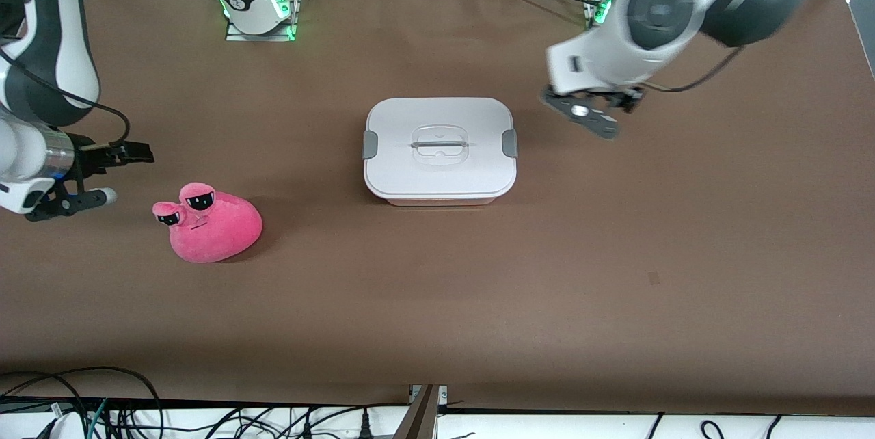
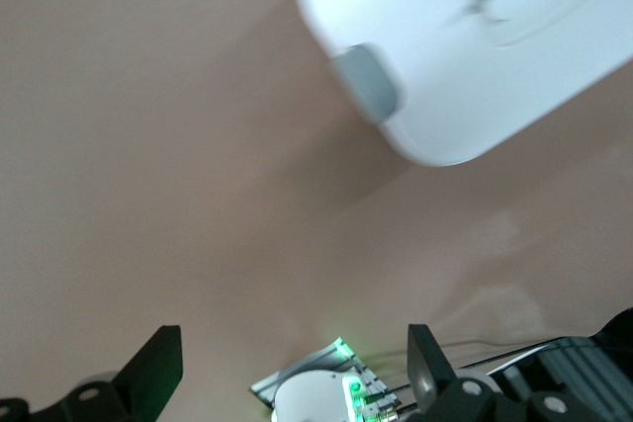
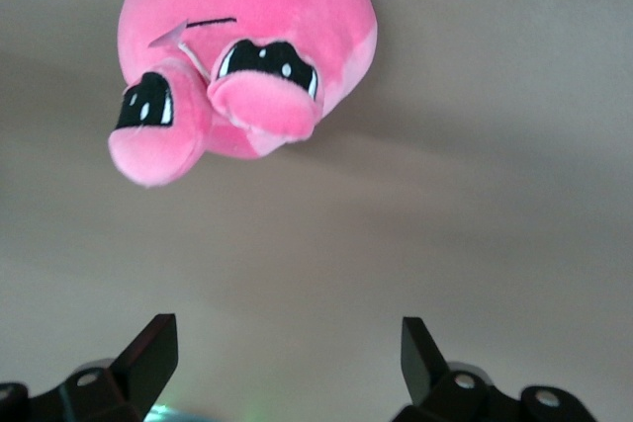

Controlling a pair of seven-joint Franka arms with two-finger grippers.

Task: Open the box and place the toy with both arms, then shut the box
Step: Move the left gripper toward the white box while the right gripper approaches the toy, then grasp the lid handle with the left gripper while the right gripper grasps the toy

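box (image 1: 439, 172): I've got a pale pink tub mid-table, white lid on flat, grey side clips, clear recessed handle.
toy (image 1: 212, 227): hot-pink plush blob, two stalk eyes up, sitting upright toward the right arm's end, well apart from the box, a bit nearer the front camera.

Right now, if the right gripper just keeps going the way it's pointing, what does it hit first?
Can't say for sure: the open right gripper has only bare table top and the pink plush toy, off to one side, near it. Height is unclear, so it may well meet the table first.
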